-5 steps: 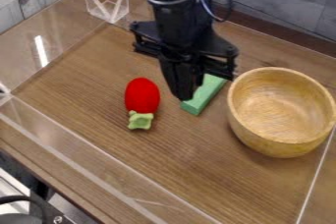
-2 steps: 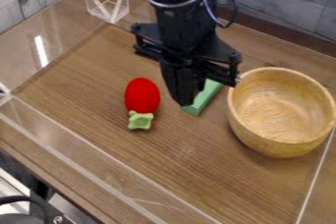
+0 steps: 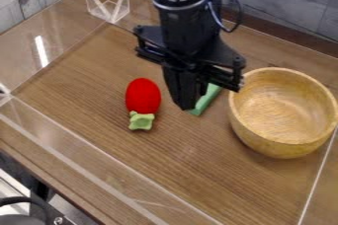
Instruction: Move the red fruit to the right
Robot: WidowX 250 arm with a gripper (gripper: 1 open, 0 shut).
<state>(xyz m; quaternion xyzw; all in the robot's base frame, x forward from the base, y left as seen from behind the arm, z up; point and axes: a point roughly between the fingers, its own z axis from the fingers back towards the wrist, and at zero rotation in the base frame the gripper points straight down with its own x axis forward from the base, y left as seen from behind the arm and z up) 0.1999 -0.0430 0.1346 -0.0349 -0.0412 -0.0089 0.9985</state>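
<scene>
**Red fruit waiting beside a clenched gripper**

The red fruit [image 3: 142,96] is seen lying on the wooden worktop [image 3: 79,81], its green leaf cap turned toward the camera. Just to its right the gripper [image 3: 185,98] is held pointing down, clenched on nothing. A green block [image 3: 208,98] and a wooden bowl [image 3: 283,111] are found further right. The fruit is judged light and soft; it is best gripped across its rounded red middle.
</scene>
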